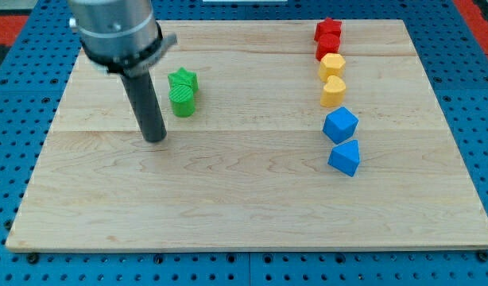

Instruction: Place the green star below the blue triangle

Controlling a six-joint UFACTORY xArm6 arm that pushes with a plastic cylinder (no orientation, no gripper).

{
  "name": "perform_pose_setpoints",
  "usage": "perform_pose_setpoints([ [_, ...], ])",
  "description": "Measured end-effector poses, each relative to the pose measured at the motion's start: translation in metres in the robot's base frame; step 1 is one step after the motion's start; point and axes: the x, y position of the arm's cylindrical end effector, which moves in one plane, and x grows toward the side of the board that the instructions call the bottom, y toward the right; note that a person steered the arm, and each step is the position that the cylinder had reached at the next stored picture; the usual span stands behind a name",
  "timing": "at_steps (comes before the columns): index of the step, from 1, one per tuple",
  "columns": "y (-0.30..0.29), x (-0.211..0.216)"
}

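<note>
**Green star sits near the counter's top-left**

Green plastic star block (183,79) lies toward the pale wooden counter's (228,206) top-left corner, touching a green cylinder block (182,101). My tip (155,139) rests just left of them, apart. The blue triangle block (345,157) sits near the right edge. There is no hand.

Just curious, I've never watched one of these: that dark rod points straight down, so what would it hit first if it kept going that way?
Only the wooden board: my tip already rests on or just above it. The green blocks sit apart, toward the view's right and slightly up.
</note>
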Motion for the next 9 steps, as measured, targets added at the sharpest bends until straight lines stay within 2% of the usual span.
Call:
perform_pose_setpoints([
  [1,0.0,-0.061],
  [2,0.0,-0.098],
  [3,0.037,-0.095],
  [4,0.08,-0.044],
  [5,0.068,-0.081],
  [6,0.092,-0.091],
  [7,0.16,-0.024],
  [8,0.182,0.057],
  [9,0.185,0.07],
])
